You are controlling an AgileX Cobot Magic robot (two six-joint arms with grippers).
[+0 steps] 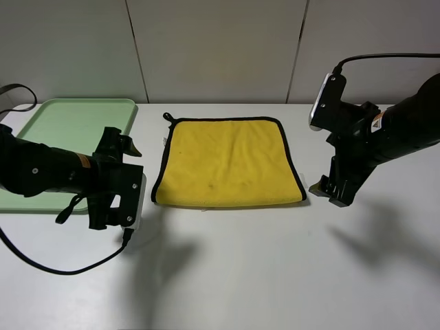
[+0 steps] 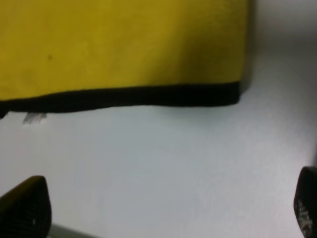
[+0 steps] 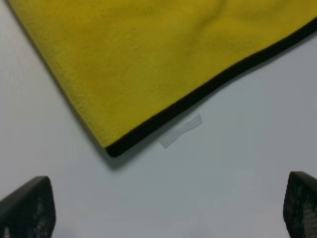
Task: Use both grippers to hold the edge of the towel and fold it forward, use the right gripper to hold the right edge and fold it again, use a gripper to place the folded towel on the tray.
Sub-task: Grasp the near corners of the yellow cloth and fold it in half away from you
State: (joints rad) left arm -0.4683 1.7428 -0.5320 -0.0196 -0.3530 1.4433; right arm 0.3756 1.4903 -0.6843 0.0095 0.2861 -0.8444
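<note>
The yellow towel (image 1: 227,161) with black trim lies flat on the white table; its front edge shows no trim. The light green tray (image 1: 69,124) sits at the back left. My left gripper (image 1: 122,180) is open and empty, just left of the towel's left edge, in front of the tray. The left wrist view shows that trimmed edge (image 2: 124,96) and both fingertips (image 2: 27,206) wide apart. My right gripper (image 1: 328,194) is open and empty, just right of the towel's front right corner (image 3: 111,148). Neither gripper touches the towel.
A small white strip lies beside the towel's right edge, and a tag sticks out from its left edge. A black hanging loop (image 1: 167,117) is at the towel's back left corner. A cable (image 1: 62,265) trails from the left arm across the table.
</note>
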